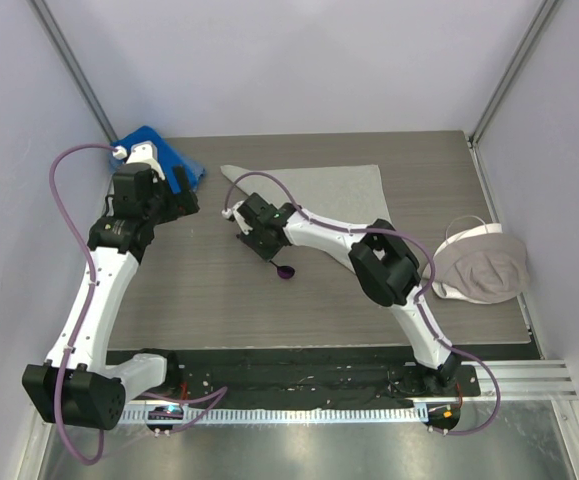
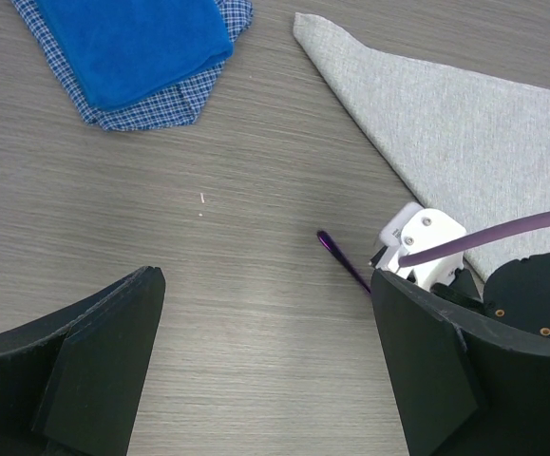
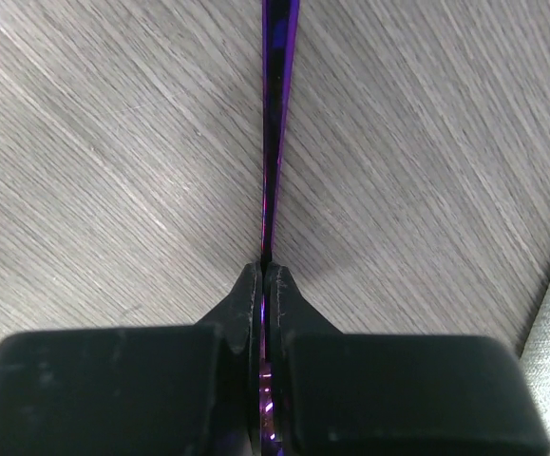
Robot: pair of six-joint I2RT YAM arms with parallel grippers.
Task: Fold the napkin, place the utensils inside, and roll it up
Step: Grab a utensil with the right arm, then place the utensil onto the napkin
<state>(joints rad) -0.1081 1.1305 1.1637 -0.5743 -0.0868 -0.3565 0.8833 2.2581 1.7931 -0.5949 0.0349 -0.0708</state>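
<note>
Right wrist view: my right gripper (image 3: 263, 277) is pinched fully shut on the thin handle of the purple spoon (image 3: 276, 123), which runs straight out toward twelve o'clock over the wood of the table (image 3: 113, 142). Only the slim handle sits between the pads, so I judge the hold narrow enough for the spoon to swivel. Whether it is already off the wood, I cannot tell.

Seen from above, the spoon's round head points to five o'clock of my right fingers. The napkin (image 1: 319, 188), light grey and already folded into a triangle, lies flat at about one o'clock of them, close by but apart. My left gripper (image 2: 265, 285) hangs wide open with nothing in it, at ten o'clock of the right one. The blue towel (image 2: 132, 43) on its checked cloth (image 2: 161, 106) lies beyond it.

The step in hand, as I read it, is carrying the spoon onto the napkin. To do it well I should:
- lift straight up first, so the head clears the wood;
- keep the wrist level, so the handle does not pivot in the pinch;
- travel the short way toward one o'clock;
- lay the spoon wholly on the cloth, along a folded edge, and release only once it rests;
- come down gently, so the fold is not rucked.

The left gripper can wait clear, ready to pin a corner.
</note>
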